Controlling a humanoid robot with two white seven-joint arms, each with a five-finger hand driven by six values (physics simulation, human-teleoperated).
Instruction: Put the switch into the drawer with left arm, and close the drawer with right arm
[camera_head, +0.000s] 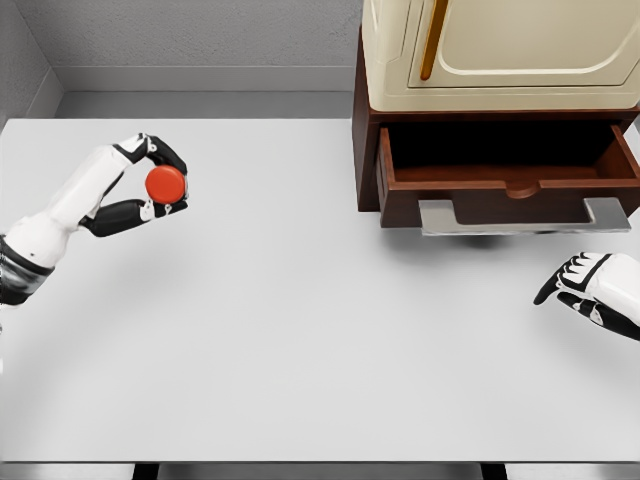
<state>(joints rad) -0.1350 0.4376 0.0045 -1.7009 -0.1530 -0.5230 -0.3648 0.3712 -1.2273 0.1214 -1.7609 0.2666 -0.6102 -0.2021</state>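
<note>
At the frame's left edge, we see our left hand (150, 185) pinching the red switch (166, 184) between its fingers above the white worktop (300, 320). Upper right, the drawer (510, 175) stands open; our right hand (590, 290) rests below it, fingers loosely curled, holding nothing.

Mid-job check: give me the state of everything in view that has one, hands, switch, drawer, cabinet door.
Left hand: shut on the switch, at the table's left side.
Switch: red, held between the fingers, not yet in the drawer.
Drawer: pulled open, nothing visible inside.
Cabinet door: closed.
Right hand: open, holding nothing, at the right edge below the drawer.
</note>
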